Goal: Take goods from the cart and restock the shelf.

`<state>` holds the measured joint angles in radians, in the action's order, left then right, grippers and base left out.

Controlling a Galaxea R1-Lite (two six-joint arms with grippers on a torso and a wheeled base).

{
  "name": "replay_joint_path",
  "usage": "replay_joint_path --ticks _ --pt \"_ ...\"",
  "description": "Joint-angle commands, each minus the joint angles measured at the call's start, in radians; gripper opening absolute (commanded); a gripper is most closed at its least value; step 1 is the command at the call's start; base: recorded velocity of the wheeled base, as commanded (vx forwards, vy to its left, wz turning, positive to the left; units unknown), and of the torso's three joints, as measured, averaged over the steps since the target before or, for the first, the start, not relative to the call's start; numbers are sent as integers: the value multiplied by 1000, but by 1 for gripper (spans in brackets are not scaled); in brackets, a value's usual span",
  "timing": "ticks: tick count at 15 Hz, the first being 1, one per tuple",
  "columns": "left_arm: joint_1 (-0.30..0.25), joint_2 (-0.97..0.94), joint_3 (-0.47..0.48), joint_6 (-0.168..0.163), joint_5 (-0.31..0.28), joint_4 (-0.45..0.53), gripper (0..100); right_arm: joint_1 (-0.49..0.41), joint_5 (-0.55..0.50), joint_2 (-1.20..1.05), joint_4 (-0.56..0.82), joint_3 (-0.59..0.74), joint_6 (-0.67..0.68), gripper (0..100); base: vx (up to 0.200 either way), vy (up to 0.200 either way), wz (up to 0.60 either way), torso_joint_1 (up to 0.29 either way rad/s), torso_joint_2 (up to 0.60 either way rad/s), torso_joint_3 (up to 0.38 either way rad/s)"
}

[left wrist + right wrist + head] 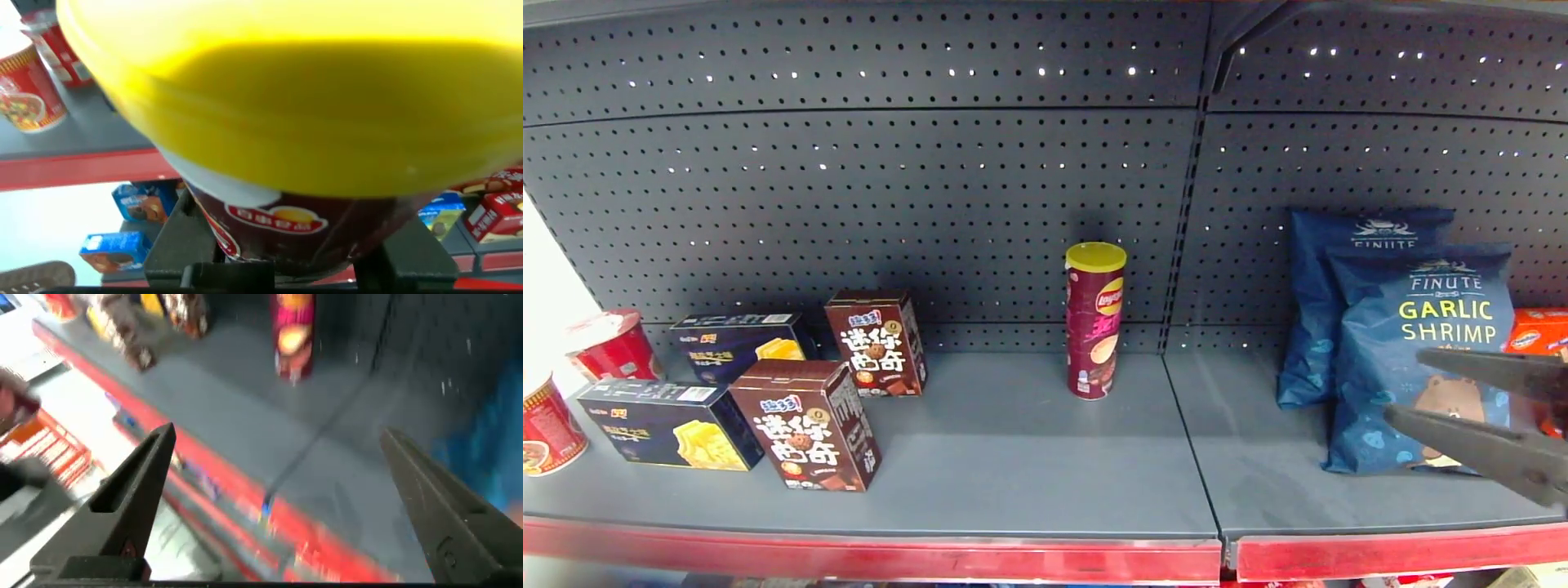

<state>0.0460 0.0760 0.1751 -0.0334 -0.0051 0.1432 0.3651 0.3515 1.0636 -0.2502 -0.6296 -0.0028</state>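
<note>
Left claw (286, 261) clamps a chip can (278, 224) for restocking — right claw (1405, 384) gapes empty, matching shelved can (1095, 322) well to its left.

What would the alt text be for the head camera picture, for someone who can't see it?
A crisp can with a yellow lid stands upright in the middle of a grey shelf. To its left are brown boxes, dark blue boxes and red cups; to its right, two blue snack bags, with the right arm's open jaws in front of them.
</note>
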Motion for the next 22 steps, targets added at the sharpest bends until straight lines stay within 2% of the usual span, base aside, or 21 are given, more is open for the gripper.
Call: replay_joint_path --ticks 1,2,3,5,8,15,22 --pt "0 2 -2 15 1 -1 0 2 52 345 -227 -47 -11 100 0 0 0 0 0 0" --pt "0 4 -2 38 -3 -1 0 3 64 403 -233 -81 -16 100 0 0 0 0 0 0" --pt "0 2 -5 41 -4 -1 0 3 69 430 -236 -94 -25 100 0 0 0 0 0 0" --pt "0 4 -11 43 -21 1 0 -18 158 602 -261 -219 -114 100 0 0 0 0 0 0" --pt "0 4 -13 44 -23 1 0 -14 259 783 -322 -349 -132 100 0 0 0 0 0 0" --pt "0 2 -55 43 -44 -1 0 -12 475 1009 -429 -452 -128 100 0 0 0 0 0 0" --pt "0 2 -68 36 -44 -2 0 12 500 1162 -426 -661 -89 100 0 0 0 0 0 0"
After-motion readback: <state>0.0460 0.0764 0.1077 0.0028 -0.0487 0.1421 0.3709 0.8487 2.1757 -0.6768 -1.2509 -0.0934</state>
